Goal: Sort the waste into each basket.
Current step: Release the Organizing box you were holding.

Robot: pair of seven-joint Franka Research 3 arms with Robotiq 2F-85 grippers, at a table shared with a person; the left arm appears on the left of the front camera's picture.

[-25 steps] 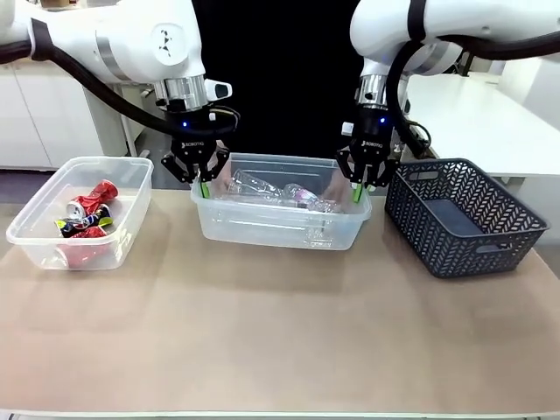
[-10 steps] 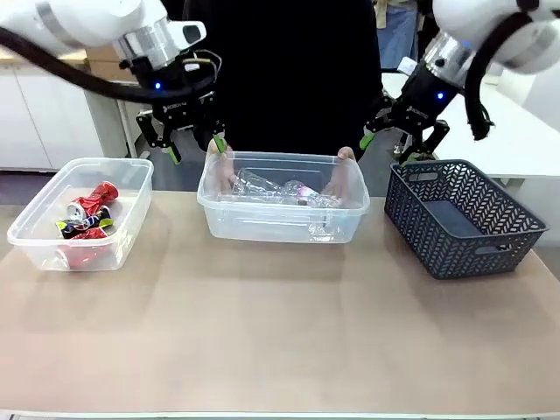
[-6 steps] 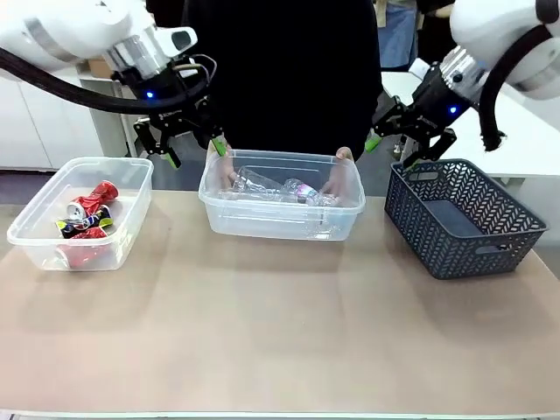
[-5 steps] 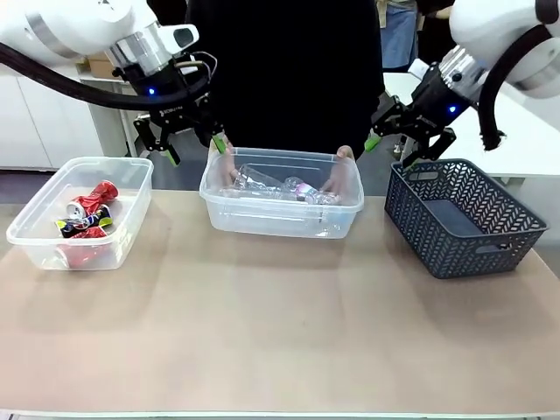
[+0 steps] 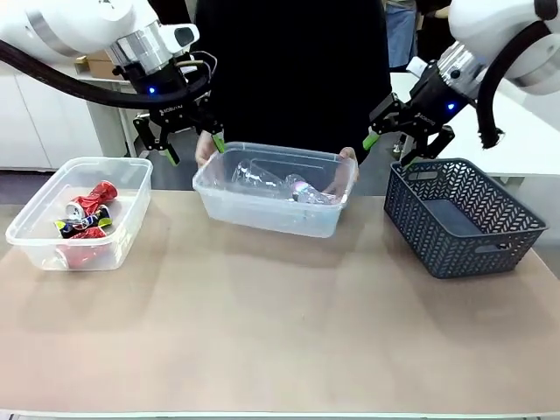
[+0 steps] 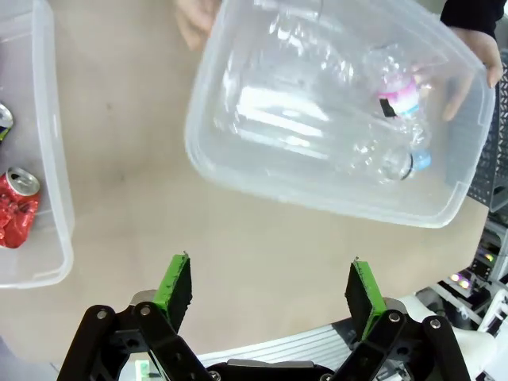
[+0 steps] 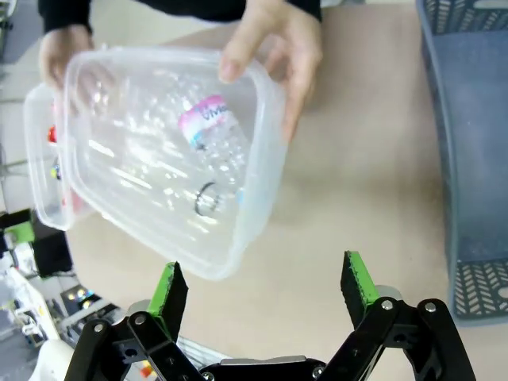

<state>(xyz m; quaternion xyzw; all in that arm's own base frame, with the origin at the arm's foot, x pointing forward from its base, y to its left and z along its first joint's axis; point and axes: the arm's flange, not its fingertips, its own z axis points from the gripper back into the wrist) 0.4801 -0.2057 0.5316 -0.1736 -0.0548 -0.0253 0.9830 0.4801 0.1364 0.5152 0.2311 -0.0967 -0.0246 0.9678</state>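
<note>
Both robot hands spread, holding nothing: left hand [image 5: 187,147] & right hand [image 5: 399,147] hover each side of the middle tub [image 5: 262,210], which a person's hands [image 7: 274,48] hold tilted off the counter [image 5: 280,332]. Clear bottles [image 6: 381,127] lie inside; crushed cans [image 5: 87,219] in left tub [image 5: 35,241]. Dark basket [image 5: 464,219] at right. Bottles prob. light, thin, slippery, crush easily; best pinch at neck/cap w/ gentle squeeze.

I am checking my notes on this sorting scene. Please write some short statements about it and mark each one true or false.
1. The person's hands hold the middle clear plastic tub, which contains clear plastic bottles. True.
2. The dark blue-grey lattice basket holds crushed cans. False: the crushed red and black cans lie in the clear tub on the left.
3. The left gripper has open, empty jaws. True.
4. The right gripper grips a bottle. False: its jaws are open and empty.
</note>
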